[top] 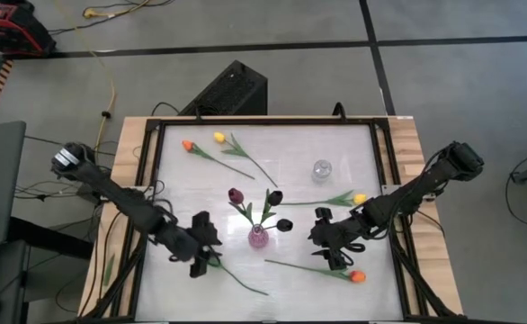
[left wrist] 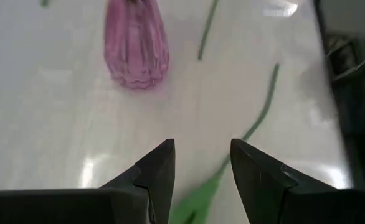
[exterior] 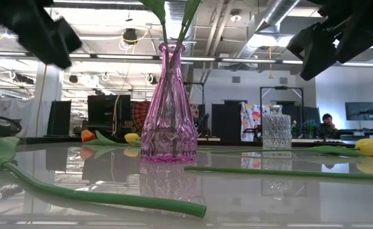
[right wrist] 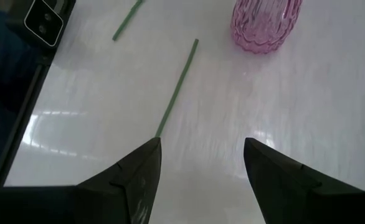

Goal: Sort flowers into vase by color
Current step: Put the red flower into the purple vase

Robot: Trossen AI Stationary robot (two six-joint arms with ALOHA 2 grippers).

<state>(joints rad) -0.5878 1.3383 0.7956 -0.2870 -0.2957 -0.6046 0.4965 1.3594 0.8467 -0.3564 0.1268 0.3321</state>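
Three dark tulips (top: 273, 197) are already stood in the pink vase (top: 258, 237) at mid-desk, flanked by left tool (top: 202, 255) and right tool (top: 333, 251), both held released over loose stems, apparently for further picks.

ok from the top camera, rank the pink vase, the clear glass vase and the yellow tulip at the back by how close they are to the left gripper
Measured from the left gripper:
1. Pink vase, just beside it toward the table's middle.
2. Yellow tulip, at the far edge.
3. Clear vase, across on the right half.
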